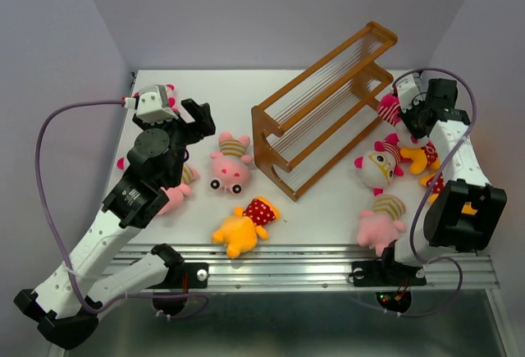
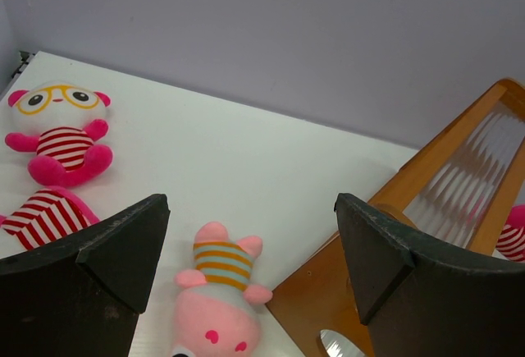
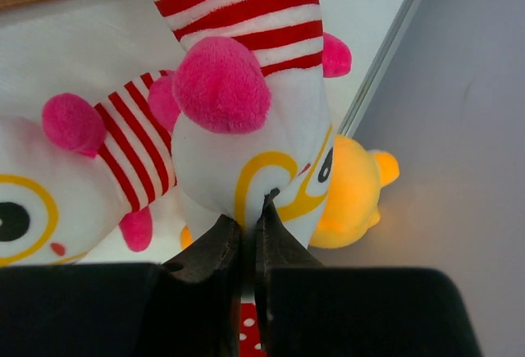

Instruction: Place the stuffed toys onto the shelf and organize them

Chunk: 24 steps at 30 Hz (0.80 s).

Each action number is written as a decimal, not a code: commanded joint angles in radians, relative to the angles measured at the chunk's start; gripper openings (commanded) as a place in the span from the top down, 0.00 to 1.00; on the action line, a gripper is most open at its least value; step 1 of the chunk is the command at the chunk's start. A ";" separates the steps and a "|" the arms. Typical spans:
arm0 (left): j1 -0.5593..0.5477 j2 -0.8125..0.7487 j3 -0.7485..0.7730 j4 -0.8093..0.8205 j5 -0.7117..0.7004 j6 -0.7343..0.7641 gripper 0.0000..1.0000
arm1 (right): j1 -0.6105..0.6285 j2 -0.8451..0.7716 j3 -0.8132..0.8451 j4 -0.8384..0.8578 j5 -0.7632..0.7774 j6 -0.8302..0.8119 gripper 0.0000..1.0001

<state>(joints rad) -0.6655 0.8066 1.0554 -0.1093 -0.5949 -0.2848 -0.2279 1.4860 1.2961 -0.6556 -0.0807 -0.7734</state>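
The orange-brown shelf (image 1: 324, 107) lies diagonally at the table's middle back; its end shows in the left wrist view (image 2: 426, 234). My right gripper (image 1: 408, 112) is shut on the face of a white toy with orange glasses (image 3: 262, 127), held by the shelf's right end (image 1: 389, 109). My left gripper (image 1: 197, 123) is open and empty above a pink toy in a striped shirt (image 1: 230, 162), which lies well below its fingers (image 2: 220, 295). A yellow toy in red polka dots (image 1: 243, 224) lies at the front.
Another glasses toy (image 1: 376, 168), a pink toy (image 1: 381, 221) and yellow toys (image 1: 422, 158) lie at the right. A glasses toy (image 2: 61, 127) and another striped toy (image 2: 41, 216) lie by the left arm. The table's right edge (image 3: 394, 37) is close.
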 commanded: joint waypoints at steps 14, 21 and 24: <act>0.006 -0.021 0.002 0.013 -0.022 -0.073 0.06 | 0.054 0.126 0.112 0.128 0.010 -0.579 0.94; 0.006 -0.026 0.003 0.020 -0.025 -0.074 0.06 | 0.104 0.161 0.095 0.169 0.029 -0.581 0.92; 0.006 -0.029 0.003 0.013 -0.025 -0.080 0.06 | 0.125 0.178 0.077 0.203 0.035 -0.555 0.91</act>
<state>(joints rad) -0.6655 0.7967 1.0554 -0.1249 -0.5968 -0.3538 -0.1257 1.6493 1.3815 -0.5545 -0.0547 -1.3235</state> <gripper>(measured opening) 0.936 0.103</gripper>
